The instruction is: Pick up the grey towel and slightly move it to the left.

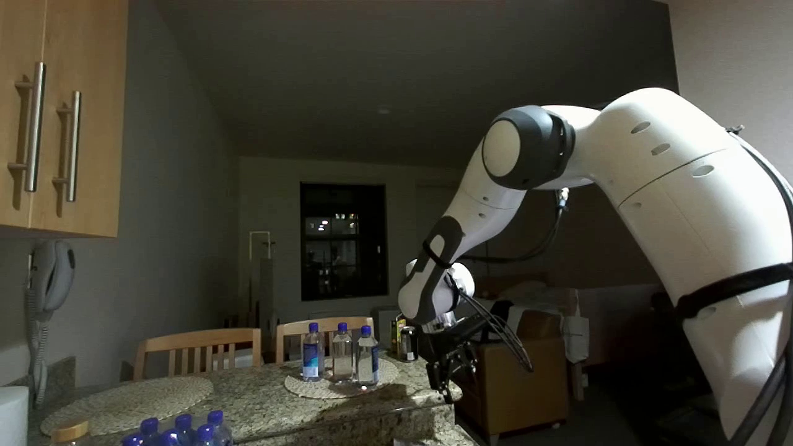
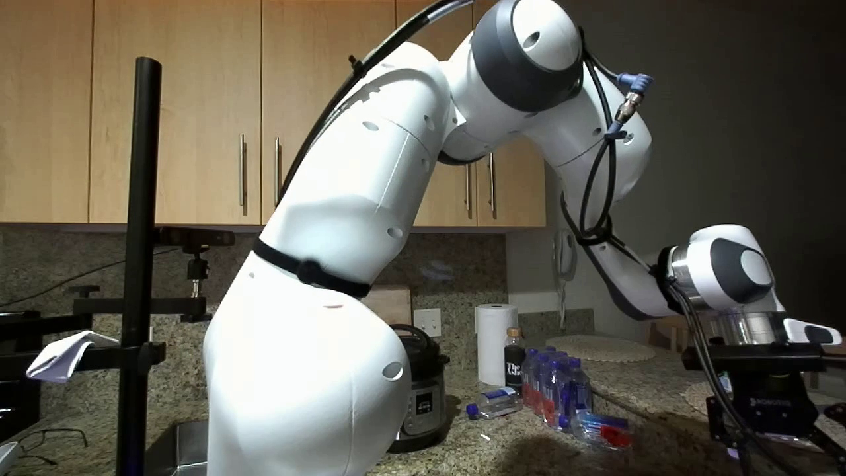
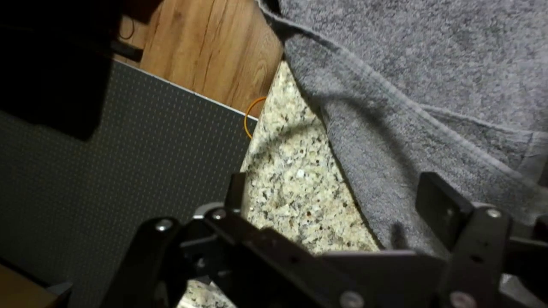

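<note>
The grey towel (image 3: 466, 72) lies folded on the speckled stone counter (image 3: 299, 171), across the upper right of the wrist view. Its near edge runs diagonally down the counter. I cannot make the towel out in either exterior view. My gripper (image 3: 338, 199) is open, with nothing between its fingers. In the wrist view the right finger is over the towel, and the left finger is over the counter's edge. The gripper points down in both exterior views (image 1: 447, 387) (image 2: 770, 430). The frames do not show clearly how high it is above the towel.
In an exterior view, three water bottles (image 1: 341, 359) stand on a woven mat (image 1: 328, 388), with a dark can (image 1: 408, 344) near the gripper. A brown armchair (image 1: 523, 387) stands beyond the counter. More bottles (image 2: 555, 387) and a paper roll (image 2: 494, 344) stand on the counter.
</note>
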Action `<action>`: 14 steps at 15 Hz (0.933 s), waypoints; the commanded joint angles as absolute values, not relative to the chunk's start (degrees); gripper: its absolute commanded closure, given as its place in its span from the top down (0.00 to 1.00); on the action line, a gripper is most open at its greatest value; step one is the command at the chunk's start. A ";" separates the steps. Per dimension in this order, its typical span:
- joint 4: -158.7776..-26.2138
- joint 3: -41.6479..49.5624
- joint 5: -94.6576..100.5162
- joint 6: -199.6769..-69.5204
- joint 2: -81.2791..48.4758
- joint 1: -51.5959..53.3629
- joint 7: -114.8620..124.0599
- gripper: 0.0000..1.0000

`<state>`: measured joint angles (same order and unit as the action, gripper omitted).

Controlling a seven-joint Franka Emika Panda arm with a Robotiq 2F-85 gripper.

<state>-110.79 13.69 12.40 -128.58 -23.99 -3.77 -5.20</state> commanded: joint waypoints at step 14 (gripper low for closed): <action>-123.31 8.57 7.58 -133.08 -15.26 -6.05 -4.58 1.00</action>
<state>-119.72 9.65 7.70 -130.85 -16.91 -5.27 -5.16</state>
